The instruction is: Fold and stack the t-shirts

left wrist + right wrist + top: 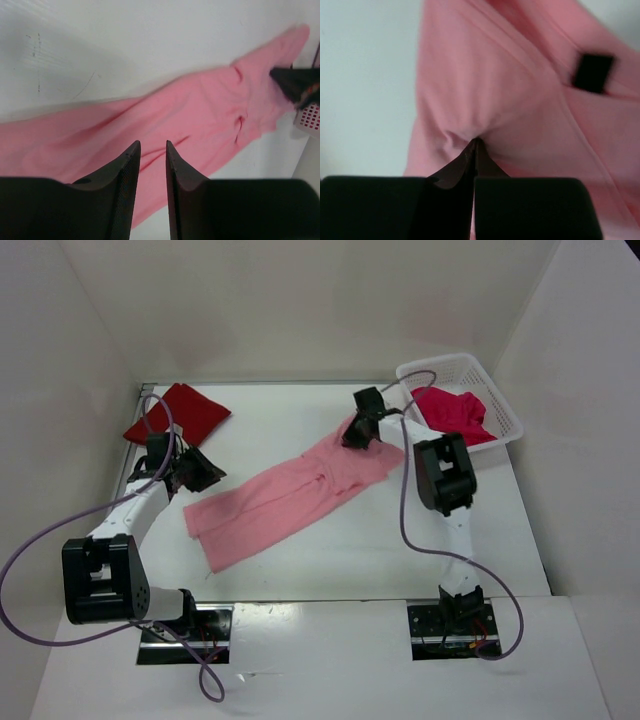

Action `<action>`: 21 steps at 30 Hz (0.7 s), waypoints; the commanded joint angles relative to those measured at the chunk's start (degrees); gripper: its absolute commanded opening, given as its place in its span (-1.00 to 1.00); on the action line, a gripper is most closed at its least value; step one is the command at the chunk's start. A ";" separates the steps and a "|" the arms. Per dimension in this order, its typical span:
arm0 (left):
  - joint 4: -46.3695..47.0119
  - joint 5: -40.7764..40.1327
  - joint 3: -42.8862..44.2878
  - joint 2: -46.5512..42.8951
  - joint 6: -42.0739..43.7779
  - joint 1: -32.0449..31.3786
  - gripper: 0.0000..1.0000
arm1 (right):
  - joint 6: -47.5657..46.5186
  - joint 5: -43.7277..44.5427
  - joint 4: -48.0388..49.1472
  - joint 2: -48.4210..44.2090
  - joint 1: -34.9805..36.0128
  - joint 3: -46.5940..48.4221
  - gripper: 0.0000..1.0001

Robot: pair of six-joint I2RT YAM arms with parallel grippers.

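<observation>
White table [330, 570]: bare work surface carrying everything below.
Light pink t-shirt [285, 495]: spread long and slantwise across the middle of the table, unfolded, creased near its far end.
Basket [440, 364]: white lattice, far right corner.
Magenta t-shirt [452, 412]: heaped inside the basket, not yet touched.
Dark red t-shirt [178, 412]: folded into a square at the far left corner, well apart from the pink one.
Right gripper [355, 432]: closed tight on the far end of the light pink t-shirt, with cloth puckered at the tips in the right wrist view [474, 142].
Left gripper [200, 472]: near the shirt's near left end, with a narrow gap and nothing between the jaws [152, 147].
Step in hand: judged to be straightening the pink shirt before its fold.
Next move: likely the left gripper must drop onto the near edge and pinch it, so both ends can be carried together without bunching.
Writing: no brand, label or print can be read anywhere.
</observation>
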 commanded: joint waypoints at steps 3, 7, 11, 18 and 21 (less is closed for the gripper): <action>-2.53 2.30 2.59 -0.24 1.83 -0.13 -0.32 | -4.53 1.43 -13.06 20.85 2.59 37.03 -1.00; -3.24 2.30 4.69 0.29 3.06 -0.13 -0.32 | -9.20 2.84 -24.83 31.14 4.00 73.88 -1.00; -1.93 4.66 6.01 3.35 2.45 -0.13 -0.37 | -11.66 -0.06 -30.77 25.15 4.53 80.88 -0.89; -0.78 3.88 9.70 5.47 5.52 -0.13 -0.56 | -17.47 -6.10 -15.81 -13.88 8.83 26.24 -0.32; -0.78 3.88 10.24 5.47 6.67 -0.13 -0.63 | -11.06 -6.12 2.08 -32.93 13.13 -5.32 -0.16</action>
